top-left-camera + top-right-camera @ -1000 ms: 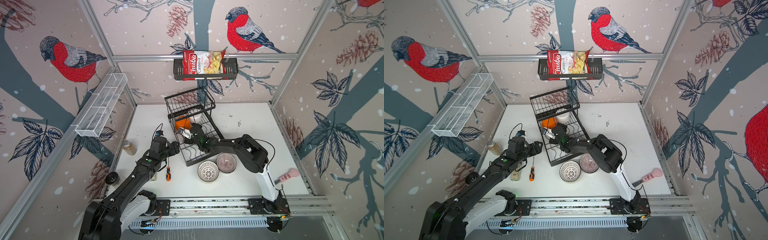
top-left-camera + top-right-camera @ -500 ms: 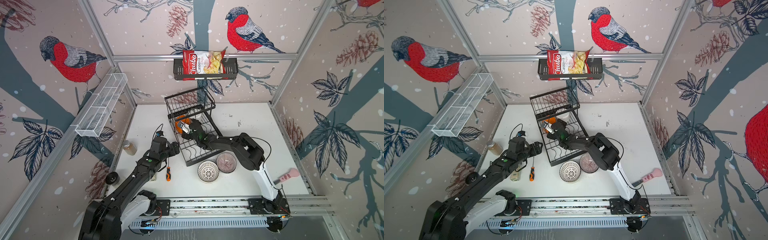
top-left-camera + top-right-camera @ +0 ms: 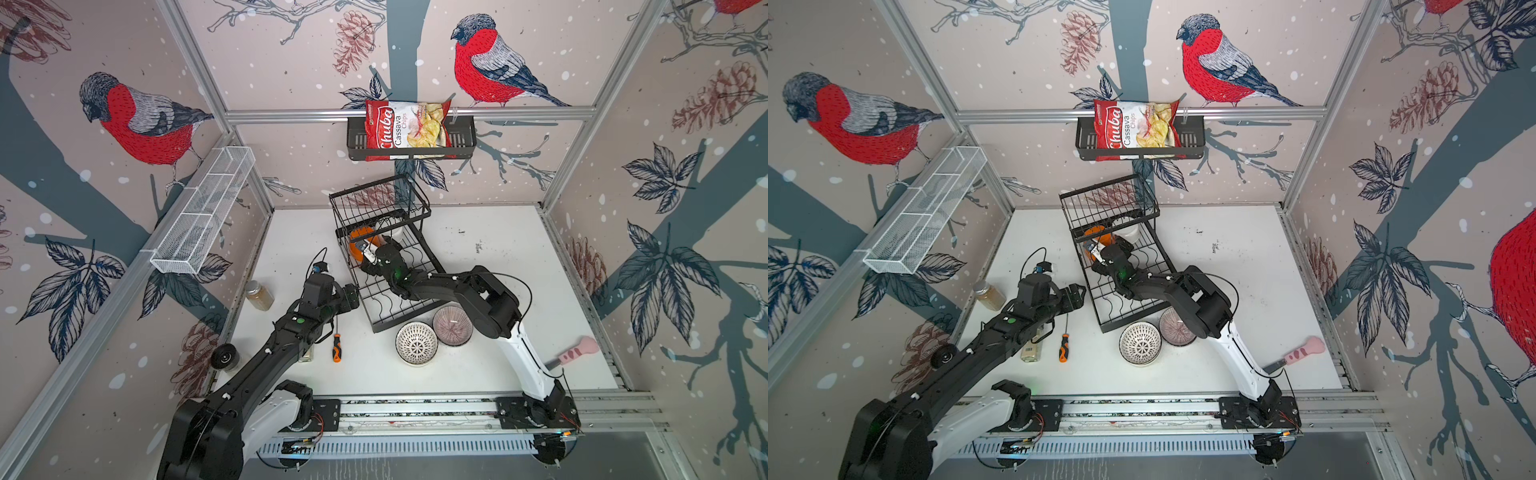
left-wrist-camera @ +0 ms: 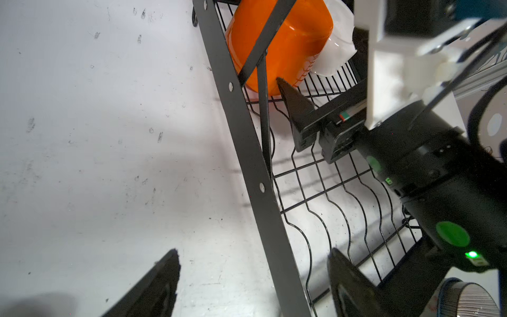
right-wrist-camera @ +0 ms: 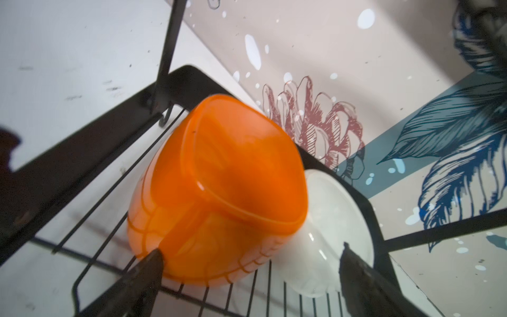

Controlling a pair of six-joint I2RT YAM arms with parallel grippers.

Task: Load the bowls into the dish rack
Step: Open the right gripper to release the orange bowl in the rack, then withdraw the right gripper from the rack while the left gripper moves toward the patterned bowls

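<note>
right gripper: jaws spread wide, nothing pinched; one fingertip is right at the orange bowl's wall (contact unclear), the other is in front of the white bowl
left gripper: jaws spread, empty; the rack's side bar runs between its fingers in the left wrist view, near corner of the rack
dish rack: on the table, at an angle; the lower tray's far end holds two bowls, under the upper basket
orange bowl: glossy, straight-sided, tipped on its side on the tray wires, leaning against the white one
white bowl: plain, glossy, also tilted, at the tray's far corner
bowls outside the rack: black-and-white bowl and purple-striped bowl, upright and side by side on the table, just beside the rack's near edge
black shelf basket: on the back wall, holds a chips bag
white mesh tray: on the left wall
table extras: jar, screwdriver
change: the right gripper has pushed deeper along the tray toward the orange bowl (a second ago it was mid-tray); the left arm and table bowls are the same
</note>
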